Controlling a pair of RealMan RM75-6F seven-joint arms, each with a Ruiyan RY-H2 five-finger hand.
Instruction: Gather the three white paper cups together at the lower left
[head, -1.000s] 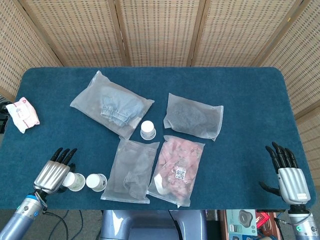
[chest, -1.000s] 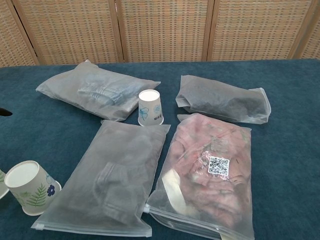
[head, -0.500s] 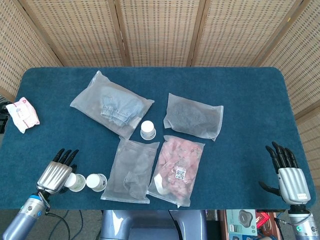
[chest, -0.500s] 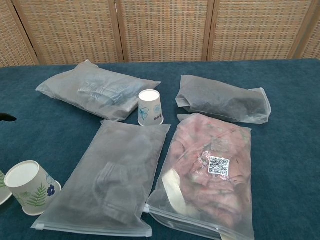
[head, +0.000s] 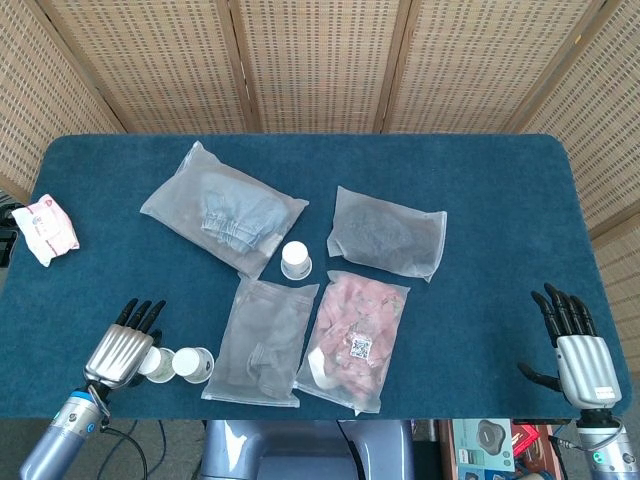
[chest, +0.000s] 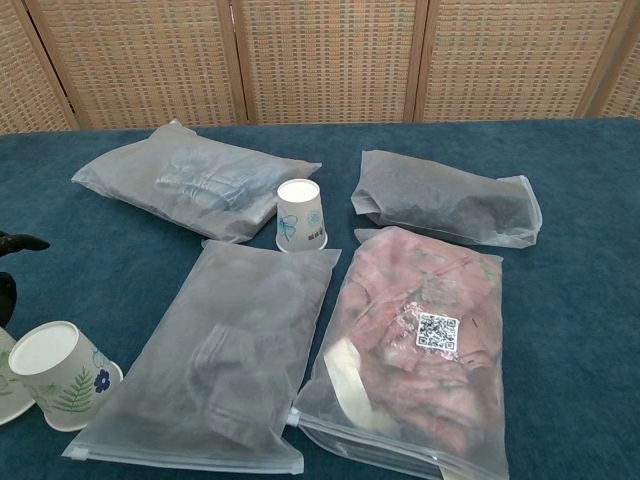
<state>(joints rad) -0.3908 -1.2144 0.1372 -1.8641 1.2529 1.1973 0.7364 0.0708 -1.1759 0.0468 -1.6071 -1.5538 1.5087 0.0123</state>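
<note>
Woven rattan screens (head: 320, 60) stood behind a desk (head: 500, 200) covered in dark blue cloth.

Left hand (head: 124, 347), lower left corner of the desk: dark fingers (head: 140, 314) were straight and slightly apart, pointing toward the far edge. The palm lay over a paper cup (head: 152, 362) standing mouth down; whether it pressed on the cup or only hovered could not be told. Nothing was gripped. In the chest view only dark fingertips (chest: 20, 243) showed at the left edge.

A second paper cup (head: 192, 364), with a leaf and blue flower print, stood mouth down just beside the first; the chest view showed it (chest: 60, 376) close at lower left.

A third paper cup (head: 296, 260) stood mouth down near the middle of the desk, well apart from the other two, at the corner of a bag of blue-grey clothing (head: 222, 206).

Right hand (head: 578, 350), lower right: fingers (head: 562, 308) were spread and extended, thumb out to the side, holding nothing, well away from every object.

Other items: a frosted bag of grey fabric (head: 262, 340) below the third cup, a bag of pink garment (head: 355, 340) with a QR label overlapping its right edge, a bag of dark fabric (head: 388, 232) to the right of the cup, and a pack of wipes (head: 44, 229) at the far left edge.
</note>
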